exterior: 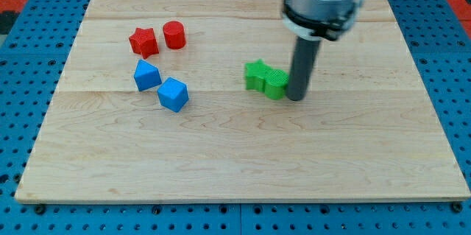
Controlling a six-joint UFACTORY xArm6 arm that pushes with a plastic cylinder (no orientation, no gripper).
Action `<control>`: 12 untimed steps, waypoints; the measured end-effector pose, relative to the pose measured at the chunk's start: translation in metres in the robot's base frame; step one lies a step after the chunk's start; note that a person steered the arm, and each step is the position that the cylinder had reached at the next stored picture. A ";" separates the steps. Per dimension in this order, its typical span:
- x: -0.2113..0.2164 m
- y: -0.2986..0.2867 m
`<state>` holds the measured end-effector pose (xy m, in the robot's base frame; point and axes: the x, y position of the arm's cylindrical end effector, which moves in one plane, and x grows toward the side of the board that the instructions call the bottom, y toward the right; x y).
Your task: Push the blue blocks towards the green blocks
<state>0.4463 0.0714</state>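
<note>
Two blue blocks lie left of the board's middle: a blue block with a peaked top and a blue cube just below and right of it, nearly touching. Two green blocks sit together right of the middle: a green star-like block and a green block pressed against its right side. My tip rests on the board right beside the right green block, touching or almost touching it. The tip is far to the right of the blue blocks.
A red star block and a red cylinder sit side by side above the blue blocks. The wooden board lies on a blue perforated table, with its edges all around.
</note>
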 end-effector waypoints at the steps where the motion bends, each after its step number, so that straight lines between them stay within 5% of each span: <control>1: 0.005 -0.002; 2: 0.056 -0.024; 4: 0.039 -0.198; 6: 0.001 -0.069; 7: 0.028 -0.067; 8: 0.058 -0.154; 10: 0.004 -0.327; 12: -0.034 -0.315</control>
<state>0.4121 -0.2434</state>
